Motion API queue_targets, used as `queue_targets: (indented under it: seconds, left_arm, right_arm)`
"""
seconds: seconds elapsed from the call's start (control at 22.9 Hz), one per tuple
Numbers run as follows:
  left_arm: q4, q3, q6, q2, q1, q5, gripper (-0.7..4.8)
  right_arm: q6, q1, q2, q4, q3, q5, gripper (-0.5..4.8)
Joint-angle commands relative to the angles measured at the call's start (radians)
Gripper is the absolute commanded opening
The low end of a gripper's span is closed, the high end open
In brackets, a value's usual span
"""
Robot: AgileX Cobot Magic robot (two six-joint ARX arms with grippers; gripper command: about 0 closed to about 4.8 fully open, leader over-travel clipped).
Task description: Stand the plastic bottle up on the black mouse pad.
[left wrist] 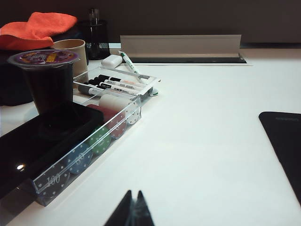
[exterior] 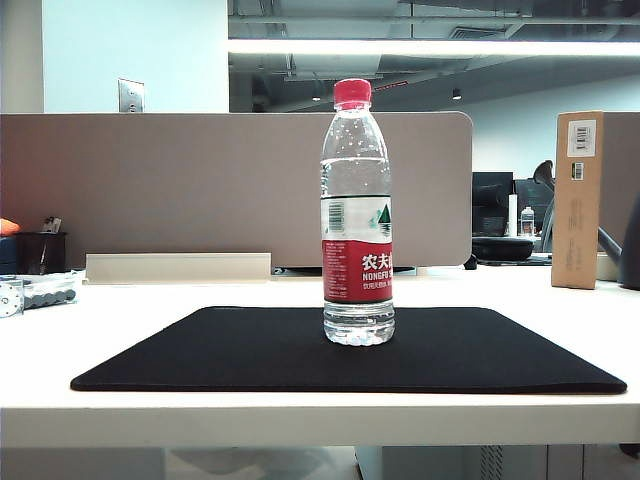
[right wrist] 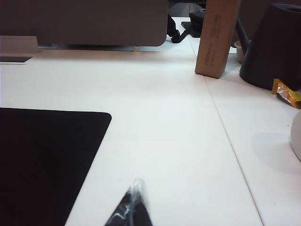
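Observation:
The plastic bottle (exterior: 357, 215), clear with a red cap and a red-and-white label, stands upright in the middle of the black mouse pad (exterior: 200, 355) in the exterior view. Neither arm shows in that view. In the left wrist view my left gripper (left wrist: 133, 194) is shut with nothing in it, low over the white table, and a corner of the mouse pad (left wrist: 286, 141) lies off to one side. In the right wrist view my right gripper (right wrist: 136, 184) is shut and empty beside another corner of the pad (right wrist: 42, 160). The bottle is out of both wrist views.
A clear box of poker chips and markers (left wrist: 101, 127), a dark sealed cup (left wrist: 47, 80), an orange cloth (left wrist: 40, 28) and a black pen holder (left wrist: 96, 37) stand near the left gripper. A cardboard box (right wrist: 216, 37) and a dark round object (right wrist: 275, 44) stand near the right one. A grey partition (exterior: 200, 185) backs the table.

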Motion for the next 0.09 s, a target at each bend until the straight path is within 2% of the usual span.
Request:
queue_targets:
  seconds: [0.04,0.09]
  left_arm:
    - [0.007,0.005,-0.003,0.001,0.003,0.002,-0.04]
    - [0.007,0.005,-0.003,0.001,0.003,0.002,-0.04]
  right_arm:
    - [0.0,0.0,0.001,0.013,-0.005,0.0,0.0]
    - [0.001,0.0,0.001,0.013,-0.005,0.0,0.0]
